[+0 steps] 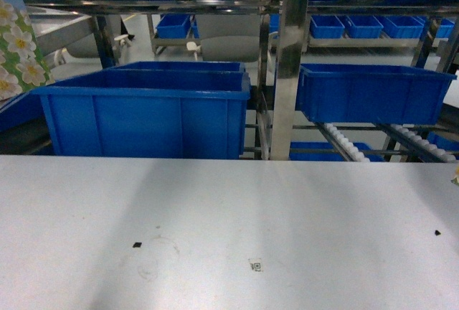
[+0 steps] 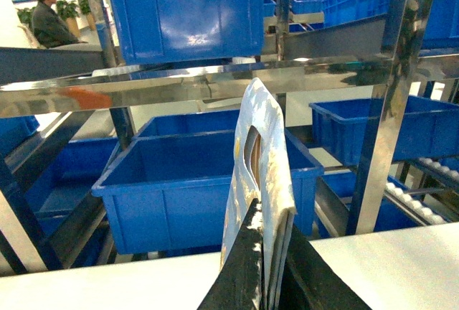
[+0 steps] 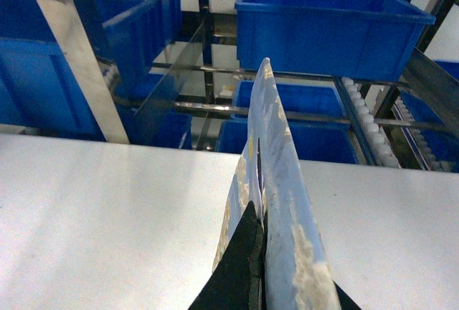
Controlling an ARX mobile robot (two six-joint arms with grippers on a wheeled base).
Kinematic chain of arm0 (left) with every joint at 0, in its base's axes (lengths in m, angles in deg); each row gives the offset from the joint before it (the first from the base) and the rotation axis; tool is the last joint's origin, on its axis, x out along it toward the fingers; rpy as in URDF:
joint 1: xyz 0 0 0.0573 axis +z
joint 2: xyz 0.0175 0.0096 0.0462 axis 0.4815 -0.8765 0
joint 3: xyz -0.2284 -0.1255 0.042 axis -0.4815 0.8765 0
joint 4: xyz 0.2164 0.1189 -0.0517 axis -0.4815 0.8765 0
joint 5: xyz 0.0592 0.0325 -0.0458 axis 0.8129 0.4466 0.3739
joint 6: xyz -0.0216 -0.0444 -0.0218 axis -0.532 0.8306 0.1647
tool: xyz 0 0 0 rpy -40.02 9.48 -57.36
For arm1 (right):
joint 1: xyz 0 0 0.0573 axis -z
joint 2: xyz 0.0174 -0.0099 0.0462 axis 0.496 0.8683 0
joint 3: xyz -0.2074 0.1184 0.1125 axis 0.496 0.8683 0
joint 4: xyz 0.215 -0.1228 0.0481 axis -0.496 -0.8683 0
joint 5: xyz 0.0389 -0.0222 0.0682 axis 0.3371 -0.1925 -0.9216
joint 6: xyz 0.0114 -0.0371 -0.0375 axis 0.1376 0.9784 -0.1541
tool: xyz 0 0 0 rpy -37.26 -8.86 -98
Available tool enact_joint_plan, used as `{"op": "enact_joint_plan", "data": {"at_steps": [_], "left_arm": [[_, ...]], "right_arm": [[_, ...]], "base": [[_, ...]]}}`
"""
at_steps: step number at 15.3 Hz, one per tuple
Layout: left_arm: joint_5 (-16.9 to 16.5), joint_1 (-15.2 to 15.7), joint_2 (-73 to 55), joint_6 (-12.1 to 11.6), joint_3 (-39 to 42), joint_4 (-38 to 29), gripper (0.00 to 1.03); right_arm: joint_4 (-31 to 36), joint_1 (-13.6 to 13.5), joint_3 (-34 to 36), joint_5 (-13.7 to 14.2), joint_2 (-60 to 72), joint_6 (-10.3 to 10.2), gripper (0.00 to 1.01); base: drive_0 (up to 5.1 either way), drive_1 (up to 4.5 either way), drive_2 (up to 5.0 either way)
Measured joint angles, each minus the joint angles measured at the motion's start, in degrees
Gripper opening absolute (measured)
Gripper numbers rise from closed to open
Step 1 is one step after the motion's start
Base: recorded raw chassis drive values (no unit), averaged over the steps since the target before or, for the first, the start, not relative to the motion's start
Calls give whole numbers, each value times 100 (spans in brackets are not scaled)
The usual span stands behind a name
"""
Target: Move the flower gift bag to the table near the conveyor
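Flower gift bag point(image 2: 262, 174): flat, pale, white blossoms, cut-out handle

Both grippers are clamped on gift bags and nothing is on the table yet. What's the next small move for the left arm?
Probably move the left gripper forward toward the conveyor, then lower it. It is shut on the flower gift bag, held upright high at the left, well short of the table's conveyor-side edge, with bare tabletop below. Release only once the bag's base touches.
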Motion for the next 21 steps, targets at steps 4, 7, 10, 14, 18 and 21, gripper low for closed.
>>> {"op": "enact_joint_plan", "data": {"at_steps": [4, 7, 10, 14, 18, 21], "left_arm": [[0, 0, 0, 0, 0, 0, 2], [0, 0, 0, -2, 0, 0, 2], [0, 0, 0, -2, 0, 0, 2], [0, 0, 0, 0, 0, 0, 2], [0, 0, 0, 0, 0, 0, 2], [0, 0, 0, 0, 0, 0, 2]], "right_arm": [[-225, 249, -205, -260, 979, 155, 2], [-20, 295, -284, -289, 1397, 295, 2], [140, 492, -385, -374, 1744, 382, 2], [245, 529, -470, -393, 2044, 393, 2], [190, 378, -481, -345, 1989, 411, 2], [-87, 317, -396, -365, 1650, 411, 2]], "base": [[0, 0, 0], [0, 0, 0], [0, 0, 0], [0, 0, 0], [0, 0, 0], [0, 0, 0]]}}
